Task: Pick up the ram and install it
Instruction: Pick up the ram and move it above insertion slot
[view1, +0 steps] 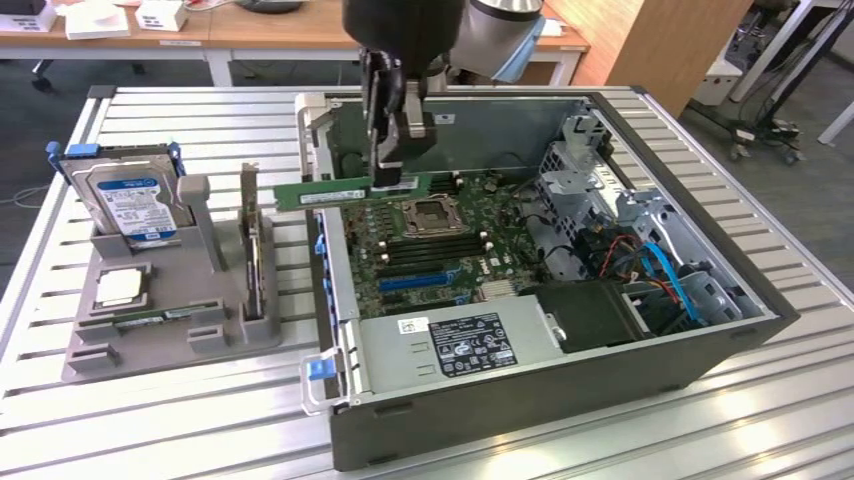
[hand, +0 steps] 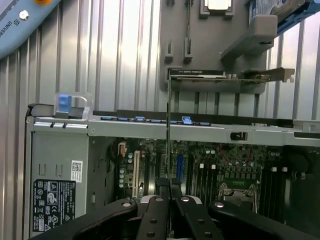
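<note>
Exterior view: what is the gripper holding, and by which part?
The long thin green ram stick, pinched by the gripper near its end on the exterior view's right.

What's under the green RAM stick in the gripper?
The gripper holds the thin green ram stick over the open grey computer case. Below: green motherboard, silver processor socket, long black slots. The exact spot beneath is covered by the gripper itself.

"UNIVERS…" on blue arm cover (hand: 15, 25), power-supply label (hand: 52, 197) print unreadable
</note>
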